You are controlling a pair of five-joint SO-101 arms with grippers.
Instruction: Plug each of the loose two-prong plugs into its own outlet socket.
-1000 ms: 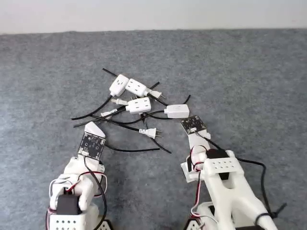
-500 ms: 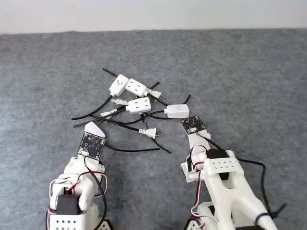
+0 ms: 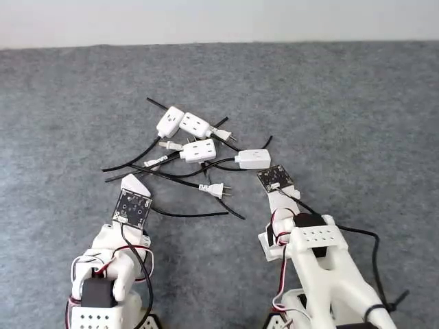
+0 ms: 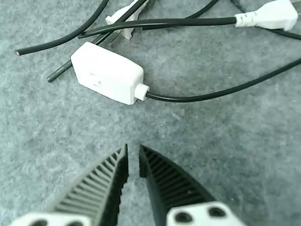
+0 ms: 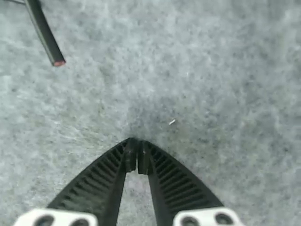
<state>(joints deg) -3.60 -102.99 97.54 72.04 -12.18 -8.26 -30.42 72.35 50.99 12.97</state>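
Things: white outlet sockets [image 3: 199,150] and white two-prong plugs on black cords [image 3: 214,189] lie tangled in the middle of the grey felt tabletop [image 3: 357,103], just beyond both arms.
Left tool [image 4: 133,153]: fingers a slit apart, empty, low over the felt near one white socket block [image 4: 107,73].
Right tool [image 5: 137,143]: tips together, empty, over bare felt right of the heap.
Progress: near plug's prongs are bare; two far blocks touch, mating unclear. Judged: no plug seated, all insertions left.

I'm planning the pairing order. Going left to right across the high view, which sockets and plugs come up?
Leftmost socket → front loose plug → rightmost socket. The others overlap sideways, so they are left out.
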